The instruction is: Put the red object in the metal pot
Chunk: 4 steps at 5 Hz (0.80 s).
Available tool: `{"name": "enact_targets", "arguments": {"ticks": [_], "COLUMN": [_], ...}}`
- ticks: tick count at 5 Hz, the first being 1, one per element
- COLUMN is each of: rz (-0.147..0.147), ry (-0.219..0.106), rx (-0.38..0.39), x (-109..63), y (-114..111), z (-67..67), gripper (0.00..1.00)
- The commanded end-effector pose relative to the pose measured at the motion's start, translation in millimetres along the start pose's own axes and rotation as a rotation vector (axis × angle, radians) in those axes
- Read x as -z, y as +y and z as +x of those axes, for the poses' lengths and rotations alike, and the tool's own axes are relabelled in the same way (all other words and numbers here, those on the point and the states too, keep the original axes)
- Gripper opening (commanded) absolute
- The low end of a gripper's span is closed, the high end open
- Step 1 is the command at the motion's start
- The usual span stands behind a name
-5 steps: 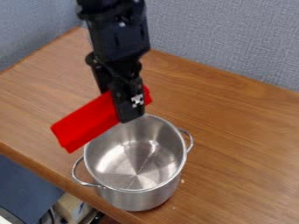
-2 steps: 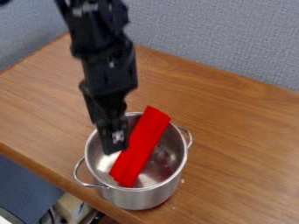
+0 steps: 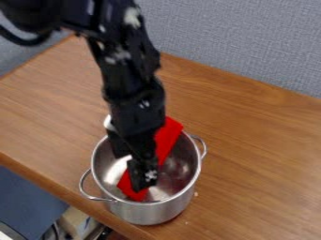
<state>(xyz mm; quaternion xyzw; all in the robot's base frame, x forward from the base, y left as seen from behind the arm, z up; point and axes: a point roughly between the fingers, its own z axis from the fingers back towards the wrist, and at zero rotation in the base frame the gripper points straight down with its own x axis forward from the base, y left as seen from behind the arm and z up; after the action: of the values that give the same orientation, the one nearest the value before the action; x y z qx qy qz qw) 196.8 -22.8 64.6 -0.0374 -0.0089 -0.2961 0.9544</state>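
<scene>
The red object [image 3: 163,142] leans inside the metal pot [image 3: 175,200], its lower end on the pot's floor and its upper end poking over the far rim. The pot stands near the table's front edge, with a loop handle on the left and another on the right. My gripper [image 3: 141,169] hangs straight down into the pot, right over the red block. Its black fingers stand open and hold nothing. The arm hides the block's middle.
The brown wooden table [image 3: 251,122] stretches right and back from the pot. Its front edge [image 3: 51,186] runs close to the pot's left handle. A grey-blue wall [image 3: 238,37] rises behind the table.
The red block left my gripper and dropped into the pot, where it now leans. The gripper opened and moved down and right into the pot.
</scene>
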Motion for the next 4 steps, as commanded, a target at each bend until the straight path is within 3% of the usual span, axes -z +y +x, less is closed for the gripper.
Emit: {"name": "enact_targets", "arguments": {"ticks": [1, 2, 3, 4], "rz": [0.006, 0.009, 0.012, 0.012], "ry": [0.017, 0.042, 0.049, 0.06], "rx": [-0.017, -0.059, -0.105, -0.156], "x": [9.2, 15.9, 20.6, 25.3], "y": [-13.8, -25.4, -37.0, -39.6], "z": [9.2, 14.6, 21.2, 15.0], "gripper": [1.0, 1.0, 1.0, 1.0]}}
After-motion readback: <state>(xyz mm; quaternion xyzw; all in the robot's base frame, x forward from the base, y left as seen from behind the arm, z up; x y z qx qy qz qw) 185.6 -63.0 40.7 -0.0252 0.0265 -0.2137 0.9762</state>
